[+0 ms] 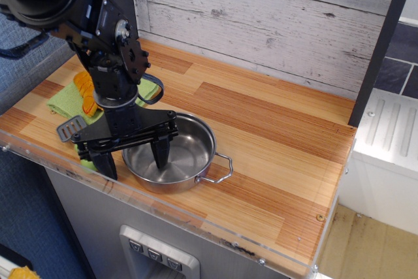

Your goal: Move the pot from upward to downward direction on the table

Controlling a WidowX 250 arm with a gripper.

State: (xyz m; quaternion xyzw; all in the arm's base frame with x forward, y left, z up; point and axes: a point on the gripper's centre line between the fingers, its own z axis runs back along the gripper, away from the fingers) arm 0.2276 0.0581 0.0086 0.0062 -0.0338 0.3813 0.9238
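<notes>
The pot (175, 156) is seen as shiny polished steel, pretty mirror-like. The table (274, 142) is smooth wood-grain plank with a clear plastic edge. Matt black metal is shown on the gripper (130, 155); the green cloth (68, 101) looks soft.

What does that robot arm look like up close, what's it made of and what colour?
The arm is black all over, built of chunky blocks with round jointed discs and silver screws. A dark cable loops beside it. Its end effector is a flat black crossbar carrying two tapering black fingers.

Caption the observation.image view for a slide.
Open gripper straddling the near-left rim of the steel pot, which sits at the wood table's front edge beside a green cloth.
</notes>
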